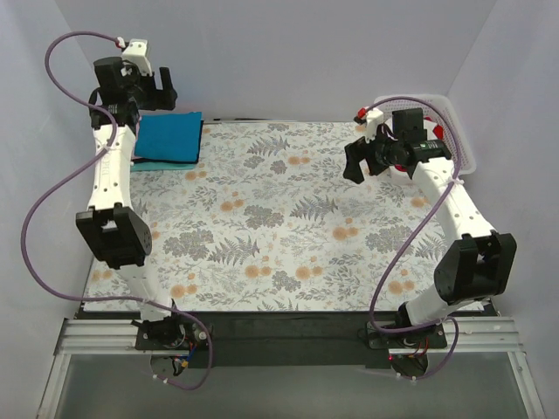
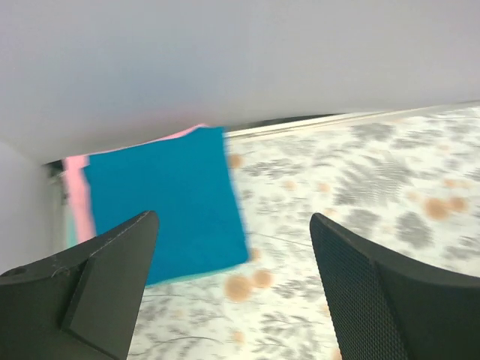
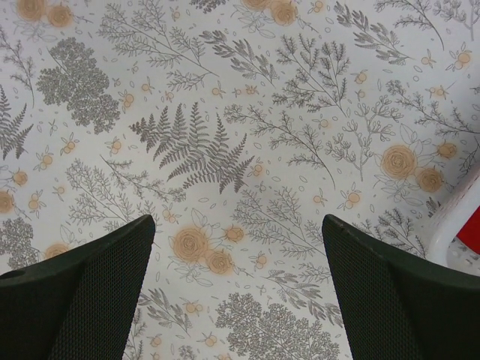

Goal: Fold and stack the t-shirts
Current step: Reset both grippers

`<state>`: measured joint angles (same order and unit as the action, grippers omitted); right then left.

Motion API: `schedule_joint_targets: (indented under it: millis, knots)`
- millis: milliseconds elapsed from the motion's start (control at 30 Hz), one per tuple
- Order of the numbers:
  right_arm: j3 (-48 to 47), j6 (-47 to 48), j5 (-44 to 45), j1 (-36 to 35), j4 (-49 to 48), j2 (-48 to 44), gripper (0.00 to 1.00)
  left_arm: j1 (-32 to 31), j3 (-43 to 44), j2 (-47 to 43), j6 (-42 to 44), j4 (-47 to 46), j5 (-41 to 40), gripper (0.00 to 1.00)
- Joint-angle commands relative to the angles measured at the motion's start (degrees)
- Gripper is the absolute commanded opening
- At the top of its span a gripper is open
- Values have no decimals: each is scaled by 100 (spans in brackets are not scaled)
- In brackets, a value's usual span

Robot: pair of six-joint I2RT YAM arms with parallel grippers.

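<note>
left gripper (image 1: 164,92): fingers apart, holding nothing, above the stack's far edge
teal-blue t-shirt (image 1: 169,137): folded, far-left corner, on top of pink t-shirt (image 2: 79,195)
right gripper (image 1: 356,161): fingers apart, holding nothing, over table cloth (image 3: 247,112)
red t-shirt (image 3: 471,240): in basket (image 1: 463,144), right of right gripper; right arm nearer

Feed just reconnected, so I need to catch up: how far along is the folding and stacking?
Done: a folded stack at the far left corner, teal-blue shirt on top, pink edge beneath. In hand: nothing; the left gripper and right gripper are open and empty. Left: red cloth shows in the white basket, probably still to fold.
</note>
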<state>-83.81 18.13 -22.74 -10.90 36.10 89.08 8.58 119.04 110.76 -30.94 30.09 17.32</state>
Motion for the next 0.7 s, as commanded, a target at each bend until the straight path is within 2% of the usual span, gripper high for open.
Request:
schedule_joint_targets:
  millis: [0,67,200,233,333,533,667]
  knots:
    - [-110,-73,-257,96,-6,-259,98,-654,-731,-695,-483,630,360,82]
    - [31,-90,-432,114,-33,-435,98,-1103,-1092,-1047,-597,665,386,82]
    - [488,-309,-749,123,-112,-777,98,-1604,-2409,-1723,-703,429,430,83]
    - [706,-362,-862,131,-120,-926,98,-1683,-2986,-1846,-694,263,395,83]
    - [1233,-450,-1152,140,-199,-1251,98,-2104,-3911,-2295,-729,51,150,84]
    - [2201,-530,-987,158,-402,-1788,98,-2229,-5362,-2963,-1019,-327,280,84]
    - [2693,-512,-1030,158,-463,-1990,98,-2238,-5891,-3306,-1195,-468,430,85]
